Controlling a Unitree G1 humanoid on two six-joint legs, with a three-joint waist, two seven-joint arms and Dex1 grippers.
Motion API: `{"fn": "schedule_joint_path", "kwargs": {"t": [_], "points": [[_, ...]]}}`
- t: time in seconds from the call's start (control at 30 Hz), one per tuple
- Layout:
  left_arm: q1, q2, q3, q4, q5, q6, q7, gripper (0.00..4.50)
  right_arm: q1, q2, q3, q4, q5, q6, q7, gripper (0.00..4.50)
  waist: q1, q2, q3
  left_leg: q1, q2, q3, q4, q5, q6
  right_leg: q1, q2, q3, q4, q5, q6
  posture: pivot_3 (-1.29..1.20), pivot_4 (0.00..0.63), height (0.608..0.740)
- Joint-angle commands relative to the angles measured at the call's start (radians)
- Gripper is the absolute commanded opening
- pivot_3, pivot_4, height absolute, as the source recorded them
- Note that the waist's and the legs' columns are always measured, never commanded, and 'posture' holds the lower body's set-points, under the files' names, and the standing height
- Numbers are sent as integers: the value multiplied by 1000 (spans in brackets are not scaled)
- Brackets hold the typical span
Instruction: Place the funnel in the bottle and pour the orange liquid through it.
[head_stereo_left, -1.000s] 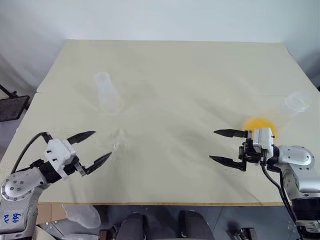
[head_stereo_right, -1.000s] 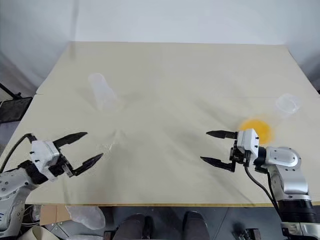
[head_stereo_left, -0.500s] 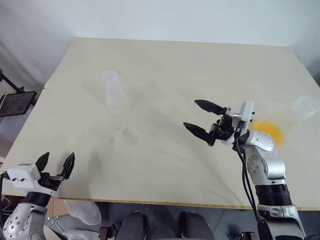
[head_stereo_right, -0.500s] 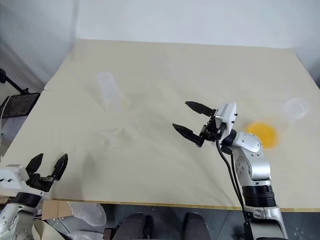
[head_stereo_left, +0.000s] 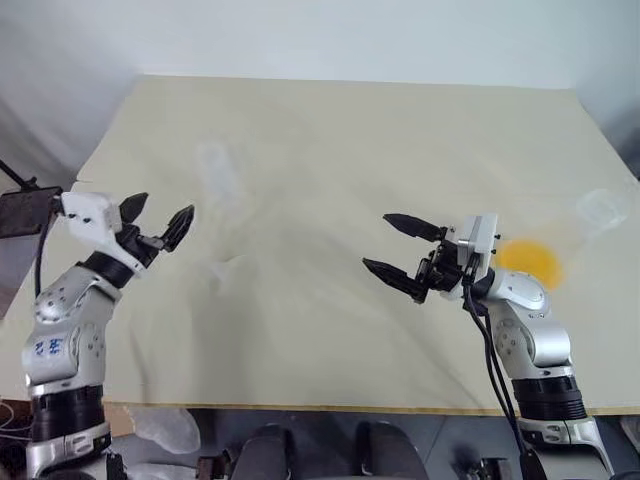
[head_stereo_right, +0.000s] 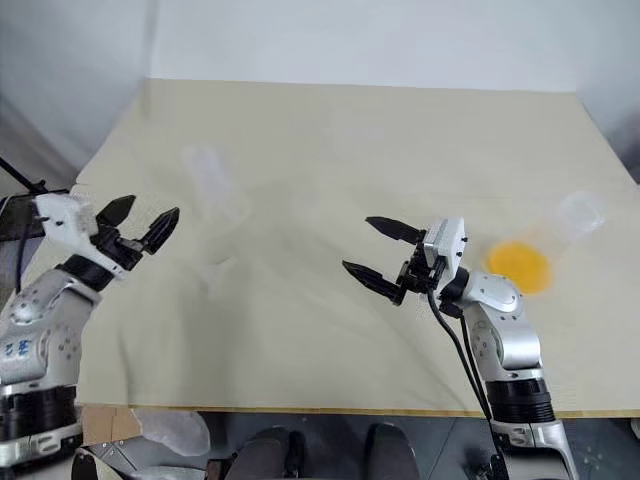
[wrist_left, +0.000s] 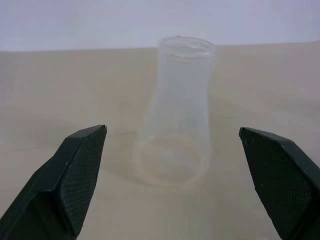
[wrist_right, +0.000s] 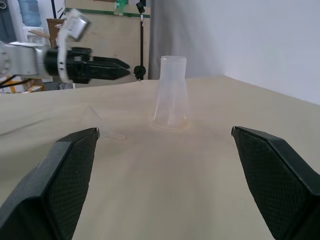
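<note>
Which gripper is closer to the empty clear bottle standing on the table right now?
Left. The left gripper hovers open just beside the bottle, pointing at it. The right gripper, also open, hangs near mid-table, well off to the bottle's right.

beige table: bottle, funnel, flask.

bottle: clear, smooth, glossy plastic or glass
surface: matt beige cloth-like covering
left tool's fingers: black, textured pads
</note>
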Motion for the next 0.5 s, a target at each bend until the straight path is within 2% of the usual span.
{"fn": "schedule_joint_path", "kwargs": {"t": [0.03,0.27,0.5], "points": [[-119,23,-49,106,45,-4,-20,4500,5,1,-5,-48,8,-3,-8,4449,0,0,0,0,0,0,0,0,0,0,0,0,0,0,0,0,150,740],[-322,-6,-108,324,104,-54,-32,4500,19,16,4,-63,4,-10,-22,4449,1,0,0,0,0,0,0,1,-1,-1,1,0,0,0,0,0,150,740],[-430,-15,-137,488,157,-119,-48,4500,31,26,8,-76,3,-12,-35,4449,0,0,0,-1,0,1,0,1,-1,-2,1,0,1,0,0,0,150,740]]}}
